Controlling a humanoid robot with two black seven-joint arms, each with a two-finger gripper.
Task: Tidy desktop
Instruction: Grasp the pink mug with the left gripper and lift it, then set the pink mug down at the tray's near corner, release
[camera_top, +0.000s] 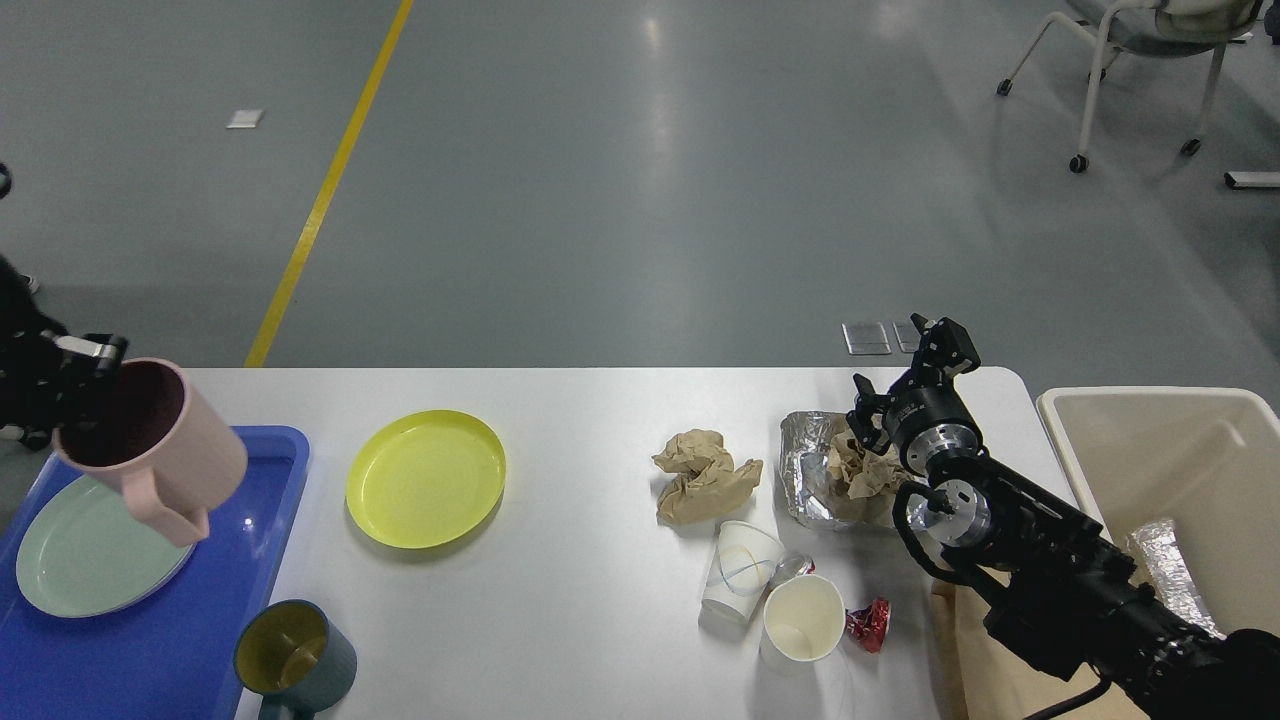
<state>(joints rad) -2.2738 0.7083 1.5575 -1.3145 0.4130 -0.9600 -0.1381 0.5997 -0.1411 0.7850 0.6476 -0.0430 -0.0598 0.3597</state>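
The white desktop (590, 590) fills the lower view. My left gripper (75, 375) is at the far left edge, shut on the rim of a pink mug (150, 445), holding it tilted above the blue tray (170, 640) and the pale green plate (85, 545). My right gripper (905, 370) is open and empty, hovering over the crumpled foil with brown paper (830, 475) at the right. A yellow plate (425, 478), a crumpled brown paper ball (705, 475), two paper cups (740, 570) (800, 618) and a red wrapper (868, 625) lie on the desktop.
A dark teal mug (293, 655) stands at the tray's front right corner. A beige bin (1180, 480) with foil inside stands right of the desktop. A chair (1140, 60) stands on the grey floor at the back right.
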